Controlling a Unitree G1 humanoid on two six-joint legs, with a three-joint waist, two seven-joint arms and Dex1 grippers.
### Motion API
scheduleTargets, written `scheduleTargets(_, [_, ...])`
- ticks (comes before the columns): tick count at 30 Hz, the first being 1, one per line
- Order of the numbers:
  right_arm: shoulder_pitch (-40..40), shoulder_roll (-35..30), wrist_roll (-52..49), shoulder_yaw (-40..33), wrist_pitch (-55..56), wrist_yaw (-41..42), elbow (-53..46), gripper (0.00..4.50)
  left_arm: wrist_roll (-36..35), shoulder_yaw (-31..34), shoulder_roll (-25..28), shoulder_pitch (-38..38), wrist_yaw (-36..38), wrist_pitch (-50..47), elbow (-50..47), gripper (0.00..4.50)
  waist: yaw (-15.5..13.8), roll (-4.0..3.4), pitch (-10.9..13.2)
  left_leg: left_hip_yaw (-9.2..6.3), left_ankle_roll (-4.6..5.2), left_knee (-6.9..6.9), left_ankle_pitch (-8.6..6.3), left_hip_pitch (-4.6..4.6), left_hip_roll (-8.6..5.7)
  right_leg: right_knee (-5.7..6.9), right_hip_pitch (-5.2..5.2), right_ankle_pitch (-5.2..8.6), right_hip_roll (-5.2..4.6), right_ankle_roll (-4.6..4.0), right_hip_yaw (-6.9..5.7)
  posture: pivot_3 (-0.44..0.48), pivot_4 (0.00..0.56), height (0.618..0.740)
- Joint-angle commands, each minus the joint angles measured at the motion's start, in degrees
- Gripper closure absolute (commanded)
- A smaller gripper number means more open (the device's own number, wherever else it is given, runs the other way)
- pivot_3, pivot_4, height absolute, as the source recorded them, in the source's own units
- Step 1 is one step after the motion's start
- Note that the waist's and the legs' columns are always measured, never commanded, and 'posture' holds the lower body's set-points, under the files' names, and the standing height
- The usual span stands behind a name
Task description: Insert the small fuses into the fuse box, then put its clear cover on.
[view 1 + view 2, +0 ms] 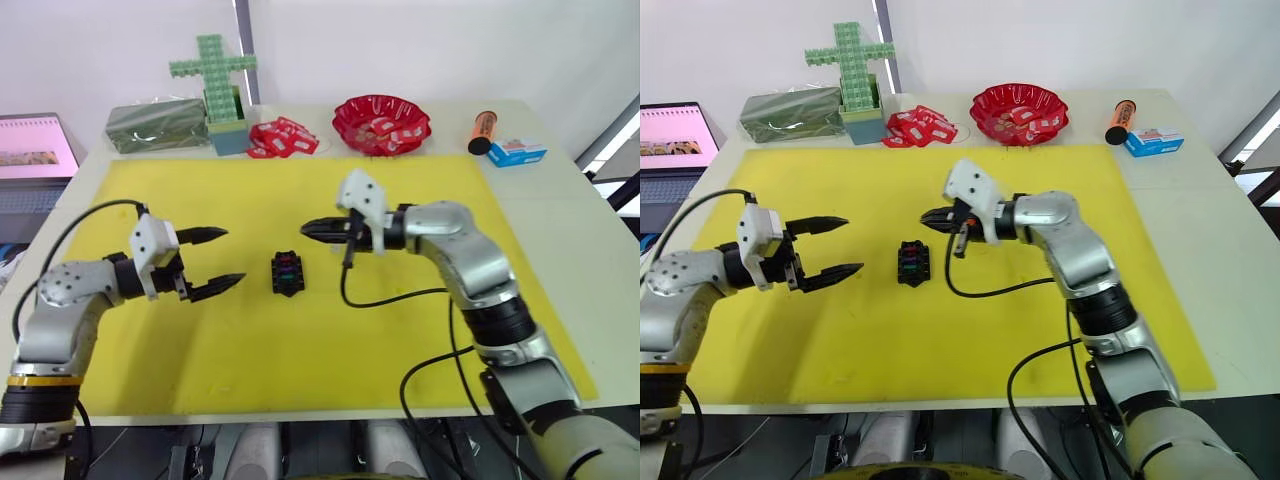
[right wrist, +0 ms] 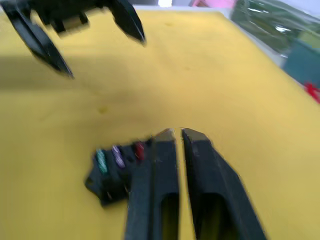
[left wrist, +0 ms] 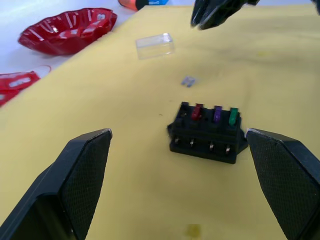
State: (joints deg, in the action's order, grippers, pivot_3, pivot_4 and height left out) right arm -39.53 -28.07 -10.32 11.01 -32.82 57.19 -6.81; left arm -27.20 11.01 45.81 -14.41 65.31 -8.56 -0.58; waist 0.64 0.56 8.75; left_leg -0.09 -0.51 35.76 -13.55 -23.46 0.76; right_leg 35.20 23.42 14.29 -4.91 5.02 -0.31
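The black fuse box [image 1: 287, 273] sits mid-mat on the yellow mat [image 1: 300, 350], with a red, a purple and a green fuse [image 3: 214, 114] standing in its slots. One pale small fuse [image 3: 188, 81] lies loose on the mat just beyond the box. The clear cover [image 3: 155, 45] rests farther back toward the red bowl. My left gripper [image 1: 232, 256] is open, level with the box and a short way to its left, nothing between its fingers. My right gripper [image 1: 304, 228] hovers just behind and right of the box, fingers [image 2: 165, 150] closed to a slit with nothing seen in them.
Along the table's far edge stand a red bowl [image 1: 381, 122] of red-white packets, loose packets [image 1: 282, 138], a green block cross [image 1: 213, 70] in a teal holder, a dark green box [image 1: 155, 125], an orange marker [image 1: 481, 130] and a blue box [image 1: 517, 152]. A laptop [image 1: 35, 145] sits off the left edge.
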Motion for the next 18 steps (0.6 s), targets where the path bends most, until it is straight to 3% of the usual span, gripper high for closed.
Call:
scheduleTargets(1, [3.24, -6.14, -1.31, -5.31, 0.25, 0.69, -3.85, 2.85, -0.56, 4.76, 1.96, -0.86, -0.55, 1.01, 2.78, 0.00, 0.00, -0.02, 0.12, 0.02, 0.00, -0.01, 0.00, 0.00, -0.02, -0.02, -0.01, 0.00, 0.00, 0.00, 0.00, 0.000, 0.150, 0.740])
scheduleTargets(9, [15.49, -16.11, -2.54, -14.79, 1.39, -0.92, -3.32, 0.03, 1.67, 11.57, 4.00, 2.51, -1.73, 6.21, 12.38, 0.00, 0.12, 0.22, 0.39, 0.12, 0.01, 0.00, 0.00, 0.01, 0.11, -0.02, 0.01, 0.00, 0.22, 0.03, 0.03, 0.000, 0.150, 0.740])
scheduleTargets(18, [22.60, -15.60, -5.25, -19.24, -0.09, -4.45, -0.82, 0.03, 2.34, 14.13, 4.24, 8.23, -2.08, 9.40, 13.15, 0.00, 0.04, 0.22, 0.40, 0.15, 0.01, 0.03, 0.00, 0.04, 0.17, -0.02, 0.00, 0.01, 0.17, 0.01, 0.07, 0.000, 0.150, 0.740])
